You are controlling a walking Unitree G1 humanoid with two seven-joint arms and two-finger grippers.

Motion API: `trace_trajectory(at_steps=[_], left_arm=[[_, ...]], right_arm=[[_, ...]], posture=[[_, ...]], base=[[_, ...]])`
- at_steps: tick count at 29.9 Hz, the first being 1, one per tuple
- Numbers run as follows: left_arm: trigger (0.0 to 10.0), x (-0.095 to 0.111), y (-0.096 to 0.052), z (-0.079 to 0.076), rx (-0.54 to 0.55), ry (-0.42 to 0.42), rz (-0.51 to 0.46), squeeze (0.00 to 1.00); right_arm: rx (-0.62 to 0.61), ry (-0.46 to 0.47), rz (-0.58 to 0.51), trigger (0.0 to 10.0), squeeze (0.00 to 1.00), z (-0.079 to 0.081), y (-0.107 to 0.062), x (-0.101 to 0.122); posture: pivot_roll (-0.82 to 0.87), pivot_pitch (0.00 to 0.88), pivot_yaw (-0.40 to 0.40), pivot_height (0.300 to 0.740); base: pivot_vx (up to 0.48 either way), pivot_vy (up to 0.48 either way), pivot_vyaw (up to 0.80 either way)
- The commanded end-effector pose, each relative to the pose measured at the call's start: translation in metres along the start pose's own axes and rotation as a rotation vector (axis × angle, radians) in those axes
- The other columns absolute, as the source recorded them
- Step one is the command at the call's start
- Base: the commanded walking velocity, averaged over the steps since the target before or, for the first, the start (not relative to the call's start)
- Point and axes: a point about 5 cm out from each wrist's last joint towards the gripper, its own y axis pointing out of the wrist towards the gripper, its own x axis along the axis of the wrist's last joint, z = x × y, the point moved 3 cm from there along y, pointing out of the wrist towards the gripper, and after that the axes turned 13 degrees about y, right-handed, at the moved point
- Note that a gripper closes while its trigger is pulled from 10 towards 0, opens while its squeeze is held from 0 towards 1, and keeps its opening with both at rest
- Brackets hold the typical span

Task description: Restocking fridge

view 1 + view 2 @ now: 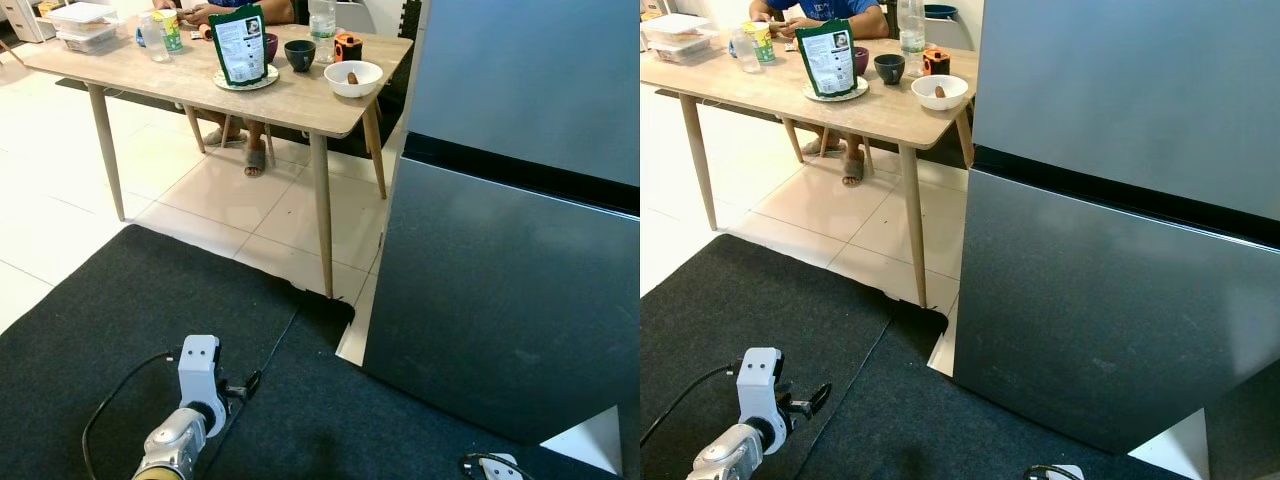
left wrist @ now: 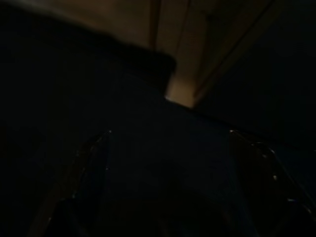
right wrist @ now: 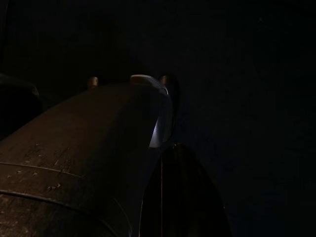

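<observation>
- Two closed doors make up the front of the grey fridge (image 1: 1110,290), which stands on the robot's right, a dark seam running between the upper and the lower door.
- The fridge rests partly on a black mat (image 1: 90,330) that covers the floor in front of the robot.
- The left claw (image 1: 808,398) hangs low over the mat, down and to the left of the fridge and well apart from it; its silver arm points forward, and the two black fingers look wide apart, though small and hard to read.
- The right arm hangs idle at the lower right, nearer the fridge; whether its claw is apart or together cannot be told, as its wrist view is very dark.
- Beyond the mat to the left stands a wooden table (image 1: 300,100) carrying a green packet (image 1: 240,45) upright on a plate, a dark cup (image 1: 299,54), a white bowl (image 1: 353,78), a bottle and lidded boxes.
- A person sits behind the table.
- Judgement: nothing is held yet; stock likely comes from the table, ahead and left, nearer the left arm.
</observation>
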Motion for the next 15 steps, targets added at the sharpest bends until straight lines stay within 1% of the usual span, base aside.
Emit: trace_trajectory(at_steps=[1, 2, 3, 6, 7, 9, 10, 11, 12, 14, 15], left_arm=[[10.0, 0.013, -0.002, 0.008, -0.010, 0.107, -0.057, 0.00], [10.0, 0.025, 0.000, 0.009, -0.015, 0.142, -0.107, 0.00], [10.0, 0.033, 0.002, 0.010, -0.018, 0.162, -0.141, 0.00], [10.0, 0.067, 0.009, 0.010, -0.025, 0.224, -0.260, 0.00], [10.0, 0.067, 0.009, 0.010, -0.025, 0.224, -0.260, 0.00], [10.0, 0.097, 0.016, 0.005, -0.047, 0.322, -0.347, 0.00], [10.0, 0.114, 0.021, -0.002, -0.057, 0.385, -0.395, 0.00], [10.0, 0.125, 0.024, -0.007, -0.063, 0.423, -0.425, 0.00], [10.0, 0.125, 0.024, -0.007, -0.063, 0.423, -0.425, 0.00], [10.0, 0.145, 0.031, -0.026, -0.086, 0.527, -0.485, 0.00], [10.0, 0.145, 0.031, -0.026, -0.086, 0.527, -0.485, 0.00]], right_arm=[[-0.013, 0.008, 0.034, 10.0, 0.00, -0.006, -0.003, -0.011], [-0.013, 0.006, 0.037, 10.0, 0.00, -0.006, -0.003, -0.012], [-0.014, 0.004, 0.039, 10.0, 0.00, -0.007, -0.004, -0.012], [-0.017, 0.005, 0.033, 10.0, 0.00, -0.010, -0.004, -0.010], [-0.017, 0.005, 0.033, 10.0, 0.00, -0.010, -0.004, -0.010], [0.000, -0.011, 0.028, 10.0, 0.00, -0.007, -0.003, -0.007], [0.001, -0.013, 0.024, 10.0, 0.00, -0.008, -0.003, -0.006], [0.000, -0.015, 0.023, 10.0, 0.00, -0.009, -0.004, -0.005], [0.000, -0.015, 0.023, 10.0, 0.00, -0.009, -0.004, -0.005], [-0.018, -0.003, 0.023, 10.0, 0.00, -0.015, -0.006, -0.006], [-0.018, -0.003, 0.023, 10.0, 0.00, -0.015, -0.006, -0.006]], posture=[[-0.06, 0.138, 0.019, 0.740], [-0.05, 0.141, 0.019, 0.740], [-0.05, 0.141, 0.019, 0.740], [-0.06, 0.146, 0.003, 0.740], [-0.06, 0.146, 0.003, 0.740], [-0.08, 0.135, -0.009, 0.740], [-0.08, 0.137, -0.008, 0.740], [-0.08, 0.137, -0.008, 0.740], [-0.08, 0.137, -0.008, 0.740], [-0.10, 0.141, -0.009, 0.740], [-0.10, 0.141, -0.009, 0.740]], base=[[0.000, 0.000, 0.00], [0.000, 0.000, 0.00], [0.000, 0.000, 0.00], [0.000, 0.000, 0.00], [0.000, 0.000, 0.00], [0.000, 0.000, 0.00], [0.000, 0.000, 0.00], [0.000, 0.000, 0.00], [0.000, 0.000, 0.00], [0.000, 0.000, 0.00], [0.000, 0.000, 0.00]])
